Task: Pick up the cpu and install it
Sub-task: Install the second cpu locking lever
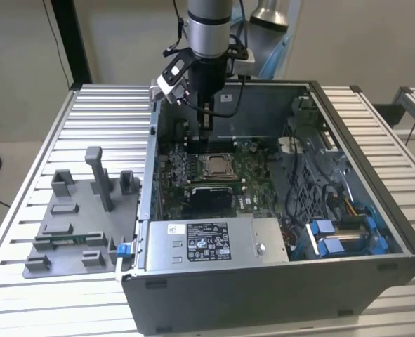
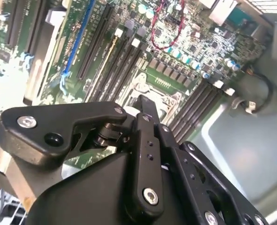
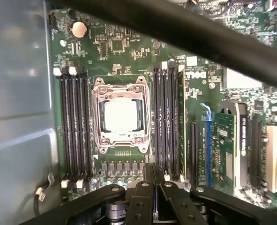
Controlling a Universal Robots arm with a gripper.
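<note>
The cpu (image 1: 214, 166), a pale silver square, lies flat in the metal-framed socket (image 1: 215, 175) on the green motherboard inside the open computer case (image 1: 277, 281). In the first wrist view the cpu (image 3: 122, 115) sits inside the socket frame (image 3: 122, 140), between two banks of black memory slots. My gripper (image 1: 206, 121) hangs above the board, just behind the socket and apart from it. Its black fingers are pressed together with nothing between them in both wrist views (image 3: 154, 185) (image 2: 146, 110). In the second wrist view the fingers cover most of the socket (image 2: 139, 84).
A grey fixture tray (image 1: 74, 232) with upright blocks lies on the slatted table at the exterior view's left. Inside the case, a power supply box (image 1: 207, 242) fills the front and blue drive brackets (image 1: 333, 235) with cables the right. The case walls ring the board.
</note>
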